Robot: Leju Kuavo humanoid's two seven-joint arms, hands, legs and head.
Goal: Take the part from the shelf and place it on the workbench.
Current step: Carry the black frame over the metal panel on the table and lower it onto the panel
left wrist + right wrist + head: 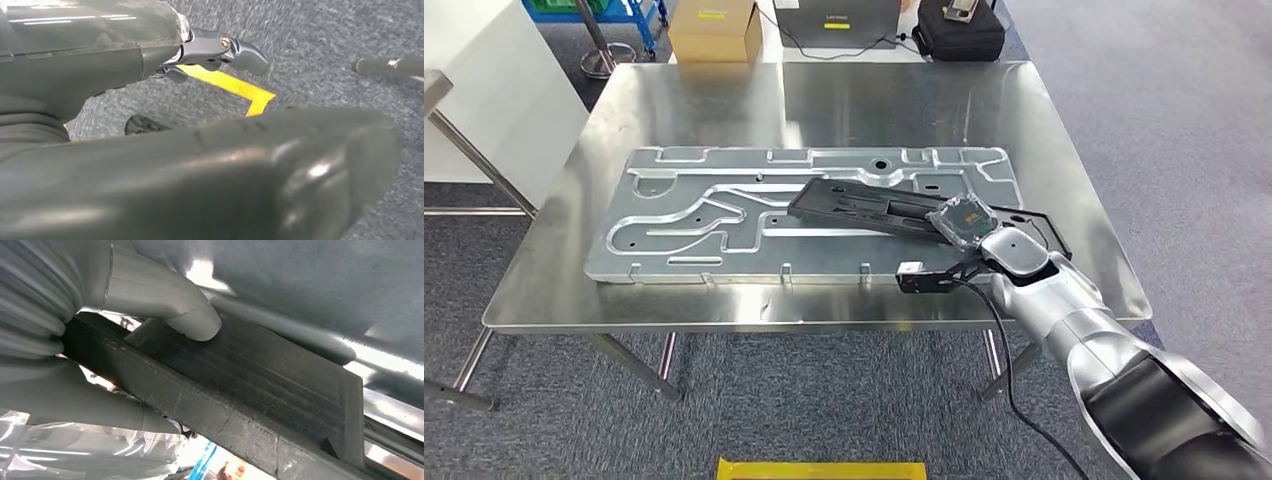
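Part: a long black part (879, 206) is held over the workbench (1074, 150), lying slantwise above a large stamped metal panel (684, 215); its far end is seen close to or on the panel, but contact cannot be told from the head view.
Right hand: the right hand (962, 222) is wrapped in clear film and is closed on the near end of the part; in the right wrist view the grey thumb (165, 302) is pressed on one face of the black bar (260, 390) and further fingers (100, 410) are curled under the opposite face.
Left hand: the left hand (220, 50) is seen hanging over grey carpet with a yellow floor marking (235, 87); nothing is held in it, and its fingers look curled in.
Stage: the part is judged to be near set-down, with release not yet made.
Risk, tipping: the part is gripped at one end only, so the free end may be swung or dropped if the grip is eased too early.
Risk, snagging: the panel's raised ribs and cut-outs may catch the part's edge, and the panel may be pushed across the smooth steel.
Risk, slipping: the film over the hand may lessen friction, so the bar may be twisted out from under the thumb.
Risk, cable: a black cable (1014, 380) trails beside the right arm (1104, 340) and may be caught on the table edge.
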